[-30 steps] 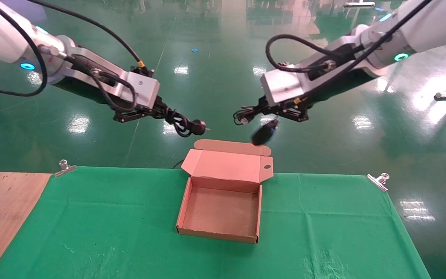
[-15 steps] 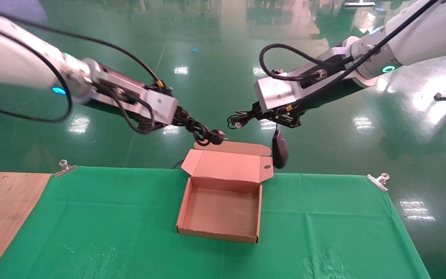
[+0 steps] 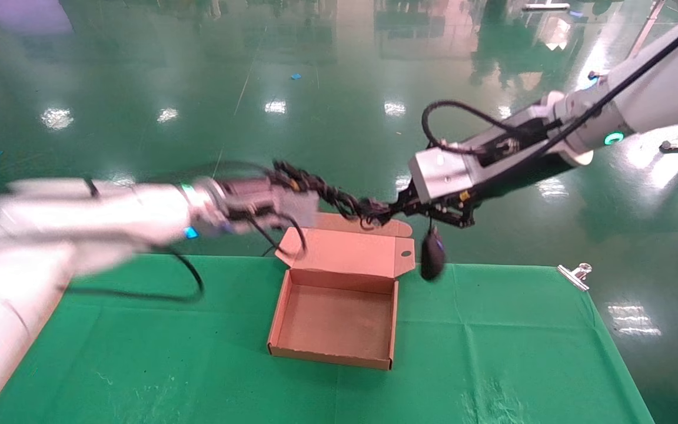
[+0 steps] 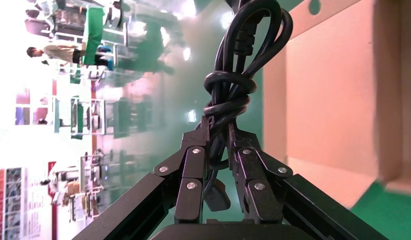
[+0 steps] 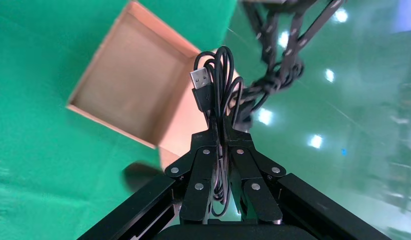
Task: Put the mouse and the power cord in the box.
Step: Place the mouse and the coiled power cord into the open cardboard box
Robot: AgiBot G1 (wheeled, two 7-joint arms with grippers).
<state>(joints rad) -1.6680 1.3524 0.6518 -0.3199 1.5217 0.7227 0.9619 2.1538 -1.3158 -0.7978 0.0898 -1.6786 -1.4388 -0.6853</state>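
The open brown box (image 3: pixel 283 315) sits mid-table on the green cloth, its lid (image 3: pixel 345 250) folded back. My left gripper (image 3: pixel 330 197) is shut on the thick coiled power cord (image 3: pixel 362 209), held above the lid's far edge. In the left wrist view the left gripper (image 4: pixel 219 127) pinches the knotted power cord (image 4: pixel 238 80) with the box (image 4: pixel 338 90) beyond. My right gripper (image 3: pixel 401 209) is shut on the mouse's thin cable bundle (image 5: pixel 216 85), and its own view shows the right gripper (image 5: pixel 222 134) above the box (image 5: pixel 133 85). The black mouse (image 3: pixel 432 254) dangles beside the lid's right tab.
A metal clip (image 3: pixel 574 275) pins the green cloth (image 3: pixel 492 341) at the table's far right edge. Beyond that edge is shiny green floor. The two grippers hang close together, the cord's end almost at the right gripper's fingers.
The left arm swung right and lower, bringing the power cord over the lid next to the right gripper. The right gripper dropped slightly, and the mouse stopped swinging and hangs lower.
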